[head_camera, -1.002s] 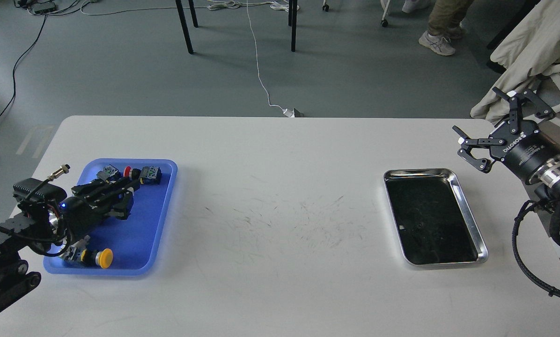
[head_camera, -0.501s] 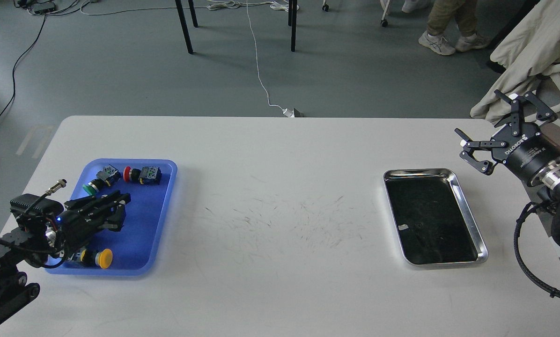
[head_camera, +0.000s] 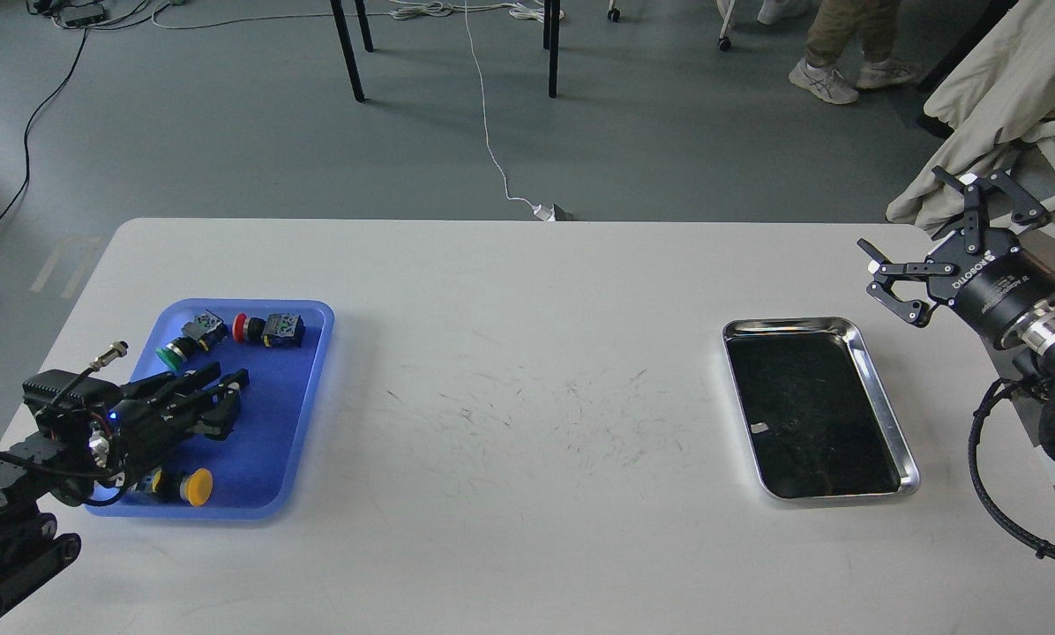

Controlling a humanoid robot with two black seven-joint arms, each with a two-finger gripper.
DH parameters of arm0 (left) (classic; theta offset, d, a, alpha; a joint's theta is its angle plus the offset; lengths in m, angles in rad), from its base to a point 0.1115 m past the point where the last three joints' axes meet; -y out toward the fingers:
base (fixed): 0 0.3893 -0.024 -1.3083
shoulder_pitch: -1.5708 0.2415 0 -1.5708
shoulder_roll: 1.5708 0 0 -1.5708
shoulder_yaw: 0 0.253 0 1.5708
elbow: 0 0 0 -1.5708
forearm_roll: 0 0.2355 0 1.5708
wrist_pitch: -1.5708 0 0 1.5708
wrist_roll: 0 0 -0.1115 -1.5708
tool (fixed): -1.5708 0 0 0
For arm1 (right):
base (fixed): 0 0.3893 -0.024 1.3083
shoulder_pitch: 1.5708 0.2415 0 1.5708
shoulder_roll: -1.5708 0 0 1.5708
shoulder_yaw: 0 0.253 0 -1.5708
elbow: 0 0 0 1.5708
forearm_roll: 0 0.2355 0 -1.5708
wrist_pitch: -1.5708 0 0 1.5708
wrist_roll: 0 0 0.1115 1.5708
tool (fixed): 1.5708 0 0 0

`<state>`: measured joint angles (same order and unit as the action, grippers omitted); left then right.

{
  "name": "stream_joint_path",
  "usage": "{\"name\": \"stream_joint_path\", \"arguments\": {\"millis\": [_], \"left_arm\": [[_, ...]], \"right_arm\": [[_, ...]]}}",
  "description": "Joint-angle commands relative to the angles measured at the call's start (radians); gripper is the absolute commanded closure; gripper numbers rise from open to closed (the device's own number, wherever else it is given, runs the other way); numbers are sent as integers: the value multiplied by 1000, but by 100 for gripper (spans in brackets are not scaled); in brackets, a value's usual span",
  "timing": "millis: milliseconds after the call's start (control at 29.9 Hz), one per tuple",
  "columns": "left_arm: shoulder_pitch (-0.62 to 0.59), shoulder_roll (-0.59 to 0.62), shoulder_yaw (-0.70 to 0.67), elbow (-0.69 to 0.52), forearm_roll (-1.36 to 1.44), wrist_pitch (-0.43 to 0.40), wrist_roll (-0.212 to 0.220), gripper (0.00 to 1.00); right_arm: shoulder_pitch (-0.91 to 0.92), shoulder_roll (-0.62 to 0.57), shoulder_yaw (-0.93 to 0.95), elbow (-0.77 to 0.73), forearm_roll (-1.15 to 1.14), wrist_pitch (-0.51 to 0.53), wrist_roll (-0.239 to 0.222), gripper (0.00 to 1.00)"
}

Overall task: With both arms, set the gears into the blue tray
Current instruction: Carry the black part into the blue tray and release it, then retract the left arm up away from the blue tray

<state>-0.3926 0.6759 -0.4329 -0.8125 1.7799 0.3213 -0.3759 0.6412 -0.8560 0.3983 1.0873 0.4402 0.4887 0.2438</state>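
Note:
The blue tray (head_camera: 291, 414) lies at the table's left side. My left gripper (head_camera: 235, 399) hovers low over the tray's middle, pointing right. It looks dark and its fingers are spread apart. My right gripper (head_camera: 903, 213) hangs above the table's far right corner, beyond the steel tray, open wide with nothing between its fingers. The gears are not visible anywhere in the head view.
Three push-buttons lie in the blue tray: green (head_camera: 173, 357), red (head_camera: 242, 328) and yellow (head_camera: 197, 487). A shiny steel tray (head_camera: 880, 401) with a dark inside sits at the right. A cloth-covered chair (head_camera: 986, 97) stands past the right edge.
My left gripper pulled back toward the near left, out from the tray's far end, uncovering the green push-button. My right gripper stayed almost in place, still open.

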Motion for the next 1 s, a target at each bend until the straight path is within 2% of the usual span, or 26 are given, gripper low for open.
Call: {"name": "stream_joint_path", "arguments": {"millis": [0,134,301,568,668,802,969], "left_arm": [[-15,7,-7,-11,-13,2,0,20],[-107,33,-10,-42,-94,2,0,12],[-276,36,-12,-53,-276,-1,11,9],[-471,-97,-6,-42,-745,-22,31,4],[-509,-145,-10,-42,-896,-63,37,3],[-531,-185,-17,-42,-1081,-146,69,3],[-531,-191,-20,-42,-1336,-270,69,3]], "right_arm": [[3,0,2,0,0,0,0,2],[8,-1,4,-1,0,0,3,2],[9,-9,11,-1,0,0,6,1],[9,-12,27,0,0,0,8,1],[9,-12,45,0,0,0,8,1],[11,-14,51,8,0,0,6,1],[17,-40,48,14,-3,0,2,1]]}}
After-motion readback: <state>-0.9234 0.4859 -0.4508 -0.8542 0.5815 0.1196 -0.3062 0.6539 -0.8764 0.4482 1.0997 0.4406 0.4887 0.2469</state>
